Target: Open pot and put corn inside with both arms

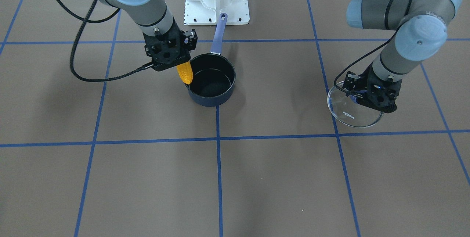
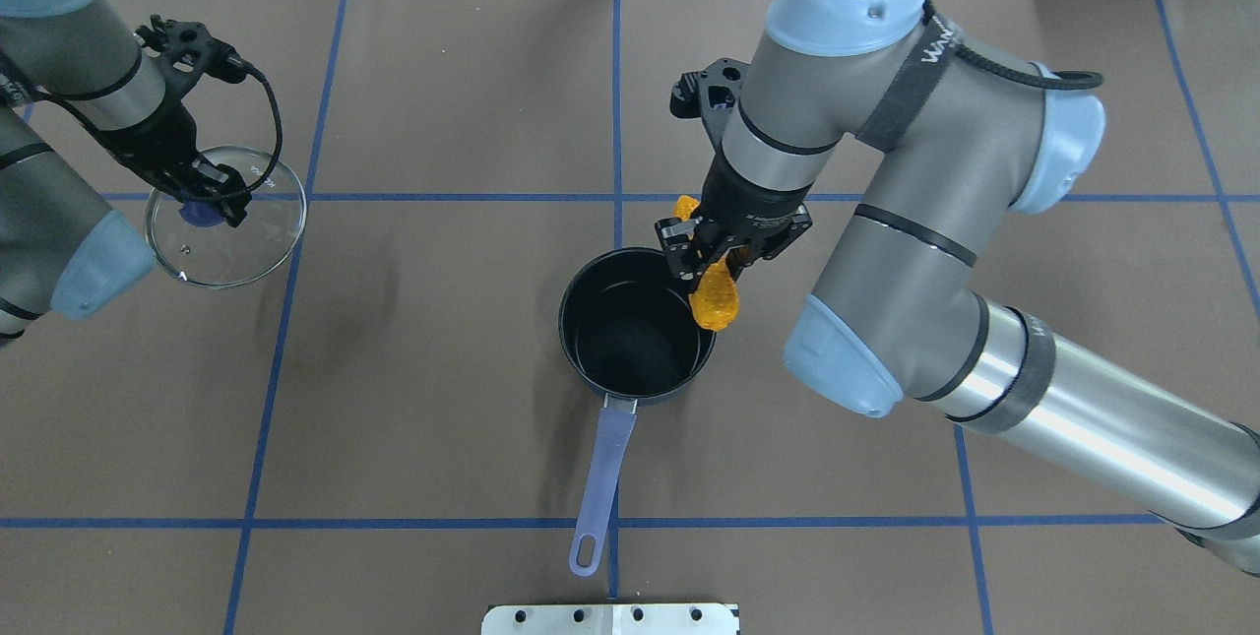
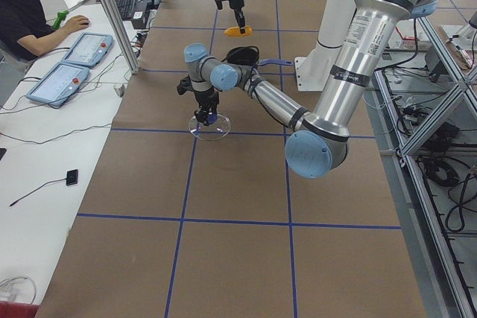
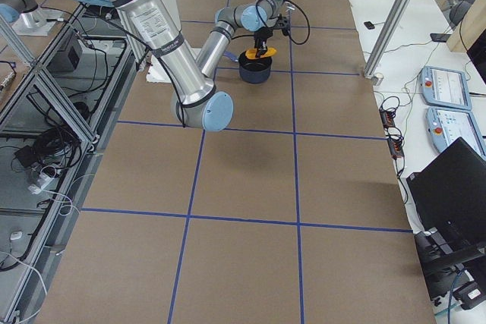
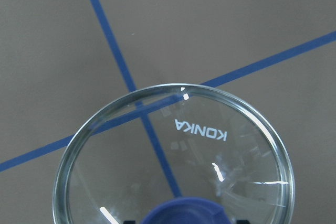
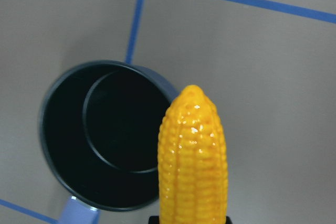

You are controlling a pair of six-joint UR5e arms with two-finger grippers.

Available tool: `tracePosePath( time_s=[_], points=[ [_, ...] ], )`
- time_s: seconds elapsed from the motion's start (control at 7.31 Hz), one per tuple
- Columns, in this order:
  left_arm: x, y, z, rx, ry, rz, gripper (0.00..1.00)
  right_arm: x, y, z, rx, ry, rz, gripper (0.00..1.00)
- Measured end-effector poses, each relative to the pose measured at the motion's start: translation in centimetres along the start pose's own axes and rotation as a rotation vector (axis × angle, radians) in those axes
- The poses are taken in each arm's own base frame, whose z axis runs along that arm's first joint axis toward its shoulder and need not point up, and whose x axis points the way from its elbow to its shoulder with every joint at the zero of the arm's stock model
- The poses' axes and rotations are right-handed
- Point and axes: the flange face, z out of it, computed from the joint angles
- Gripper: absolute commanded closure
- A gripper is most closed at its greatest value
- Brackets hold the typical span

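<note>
The corn (image 1: 184, 72), clamped in the right pincer (image 1: 180, 65), overhangs the pot (image 1: 211, 99).

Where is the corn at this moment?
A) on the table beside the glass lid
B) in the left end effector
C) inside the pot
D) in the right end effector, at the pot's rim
D: the right end effector grips the corn at the rim of the open pot; the left end effector holds the glass lid.

a brown table mat (image 1: 275, 185) gridded with blue tape lines (image 1: 219, 178), white desk (image 3: 37, 206) and aluminium post (image 3: 112, 13) alongside.
</note>
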Motion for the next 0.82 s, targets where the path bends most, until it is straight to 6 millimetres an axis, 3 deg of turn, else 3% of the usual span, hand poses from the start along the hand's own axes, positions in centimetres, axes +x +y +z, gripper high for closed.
tracePosePath(
  time_s=[0.27, 0.41, 0.55, 0.82],
  points=[
    [-3.7, 1.1, 2.5, -0.003, 0.046, 0.010, 0.40, -2.1, -1.4, 3.7, 0.008, -0.049, -0.008, 0.74],
    [-4.9, 1.5, 3.1, -0.007, 0.060, 0.003, 0.39, -2.7, -0.9, 5.1, -0.004, -0.057, -0.010, 0.43],
    [-5.6, 2.0, 3.4, -0.015, 0.081, -0.002, 0.39, -3.1, -0.3, 6.0, -0.017, -0.060, -0.011, 0.00],
    [-6.8, 3.1, 4.4, -0.039, 0.097, -0.014, 0.38, -2.7, 0.7, 7.0, -0.033, -0.058, -0.015, 0.00]
  ],
)
